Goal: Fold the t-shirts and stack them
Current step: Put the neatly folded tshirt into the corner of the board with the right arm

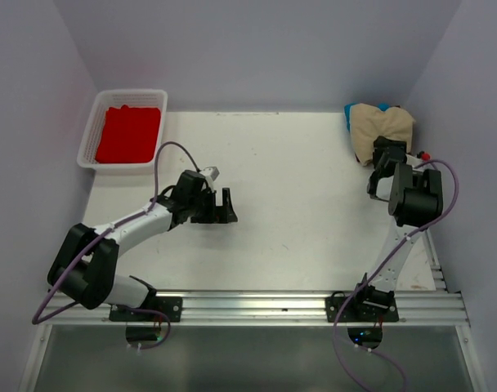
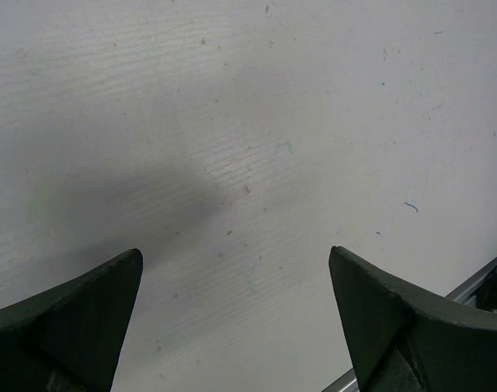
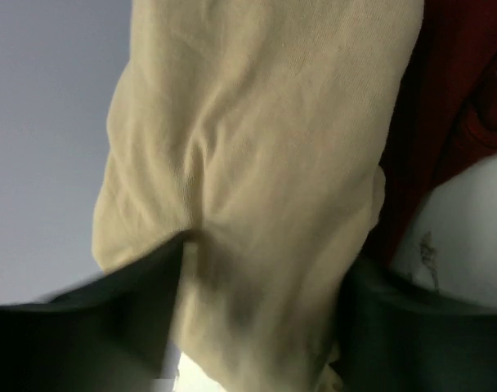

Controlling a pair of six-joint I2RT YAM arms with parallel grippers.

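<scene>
When you look from the top external camera, the left gripper hovers over the middle of the white table, fingers spread. At the table's far right corner the right gripper is down on the crumpled tan cloth t-shirt, a bright blue t-shirt peeking from behind it. The bright red t-shirt lies in the white plastic lattice basket at the table's far left corner. Your left wrist view shows both dark fingers wide apart above the table. Your right wrist view shows the fingers either side of a tan fold, beside a dark maroon t-shirt; whether they pinch it, you cannot tell.
</scene>
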